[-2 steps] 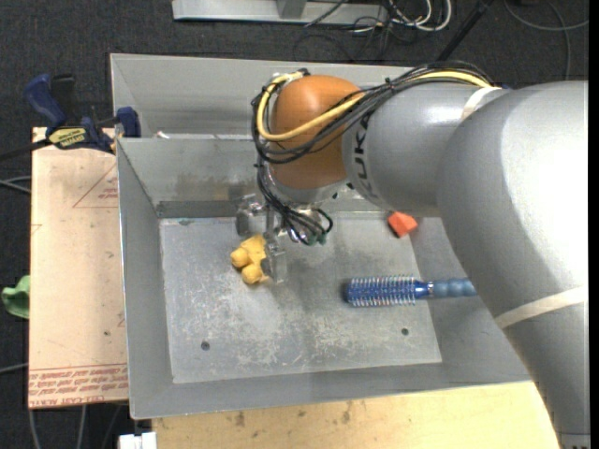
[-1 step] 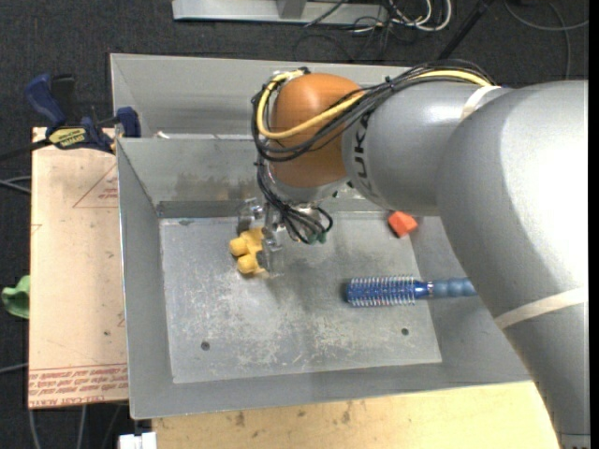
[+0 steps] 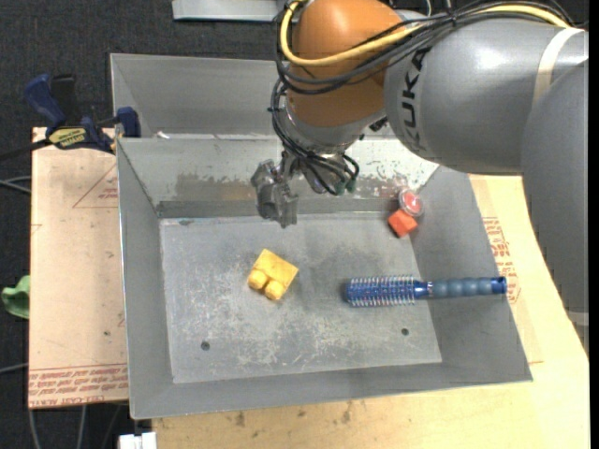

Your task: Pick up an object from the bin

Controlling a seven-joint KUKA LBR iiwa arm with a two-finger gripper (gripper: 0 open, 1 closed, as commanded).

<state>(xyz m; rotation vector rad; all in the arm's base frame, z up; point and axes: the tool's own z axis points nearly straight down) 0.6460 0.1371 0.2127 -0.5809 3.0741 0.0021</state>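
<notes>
The gripper (image 3: 278,200) hangs from the orange-capped wrist over the back of the grey metal bin (image 3: 140,279), close to the foot of its rear wall. Whether it is released or clenched cannot be told, and nothing shows in it. The nearest thing is a yellow block (image 3: 272,275), lying just in front of it on the scuffed, speckled floor. A small orange piece (image 3: 403,223) lies to its right, a blue brush (image 3: 421,290) farther front-right. Dark carpet (image 3: 56,26) lies behind the bin.
</notes>
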